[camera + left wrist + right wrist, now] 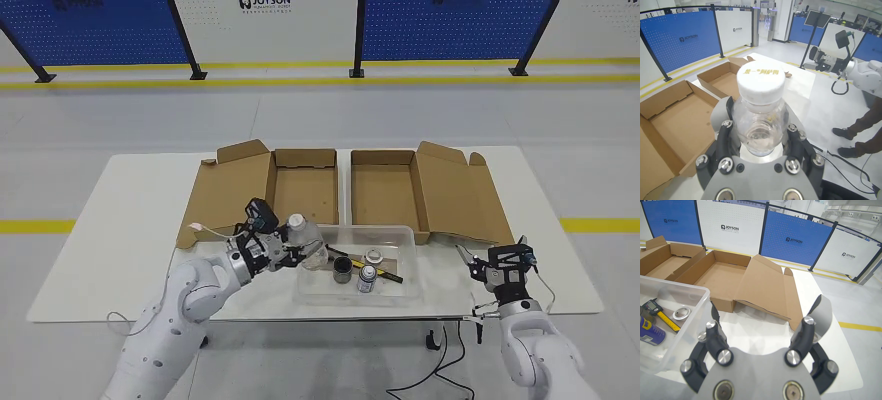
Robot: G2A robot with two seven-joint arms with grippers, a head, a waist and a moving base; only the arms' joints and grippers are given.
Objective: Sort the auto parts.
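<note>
My left gripper [292,248] [759,121] is shut on a clear plastic bottle [303,238] [760,123] with a white cap [761,85], held above the left end of the clear plastic bin [400,234] [696,306]. Inside the bin lie a blue spray can [367,279] [650,331], a dark can [343,270], a metal ring [374,255] [682,313] and a caliper with a yellow scale [365,265] [660,313]. My right gripper [497,262] [765,309] stands open over the table's right front, beside the bin, with nothing between its fingers.
Two open cardboard boxes sit behind the bin: the left box [300,190] [677,117] and the right box [385,190] [719,275], each with its lid flap spread outward. A person's legs [861,128] stand on the floor beyond the table.
</note>
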